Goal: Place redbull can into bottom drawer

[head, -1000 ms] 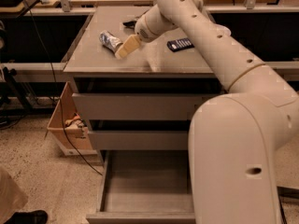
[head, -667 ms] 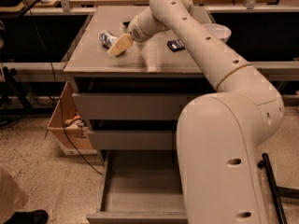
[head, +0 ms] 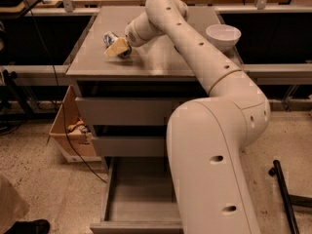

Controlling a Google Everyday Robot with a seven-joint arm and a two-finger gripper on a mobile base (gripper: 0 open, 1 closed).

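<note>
The redbull can point(head: 109, 37), silver and blue, lies on its side on the grey cabinet top point(head: 161, 62) near the left edge. My gripper point(head: 117, 48) reaches across the top from the right and is right at the can's near side, partly covering it. The bottom drawer point(head: 139, 199) is pulled out at floor level, its inside bare; my arm's large base link hides its right part.
A white bowl point(head: 223, 35) stands on the cabinet top at the right. The two upper drawers point(head: 122, 112) are slightly out. A cardboard box point(head: 68, 130) with clutter sits left of the cabinet, with a cable beside it. A black pole point(head: 285, 199) lies on the floor at right.
My arm has swung to the left and the gripper has closed in on the can. The arm has shifted, so the white bowl now shows and the black remote is hidden.
</note>
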